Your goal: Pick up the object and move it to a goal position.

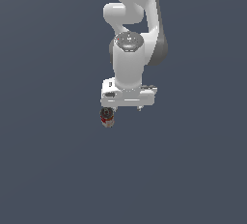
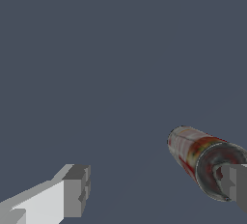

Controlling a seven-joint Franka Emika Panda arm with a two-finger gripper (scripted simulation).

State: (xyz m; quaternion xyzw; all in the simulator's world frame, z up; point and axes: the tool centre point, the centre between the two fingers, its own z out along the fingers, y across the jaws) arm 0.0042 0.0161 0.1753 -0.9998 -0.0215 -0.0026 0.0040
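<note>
**Open gripper hangs over a tiny can, one finger right at its dark end**

The gripper (image 2: pixel 154 187) stands wide open and holds nothing. In the wrist view its two grey fingertips sit far apart: one on a white finger (image 2: pixel 76 190) with plain grey ground all round it, the other (image 2: pixel 235 185) overlapping the dark round end of the can (image 2: pixel 193 153). Whether that pad touches the can or only passes in front of it cannot be told from this picture. The can does not lie in the gap between the fingers; it lies at the one finger and stretches away from it, with its red and whitish-tan label along its side.

In the exterior view the white hand (image 1: pixel 128 96) points down from the wrist, and the can (image 1: pixel 107 117) appears at about 7 o'clock from it, just under the hand's corner on the exterior view's left. Here the can looks upright or nearly so (dark top, red band, pale lower part), and very small beside the hand. The fingers themselves are hardly visible from this side; only two small nubs show under the hand.

Around the can there is only the flat grey-blue floor (image 1: pixel 53 170), and nothing stands between the fingers and the can. The exterior view gives the arm (image 1: pixel 140 15) rising toward 12 o'clock; the wrist view alone gives the finger spread and the label.
</note>
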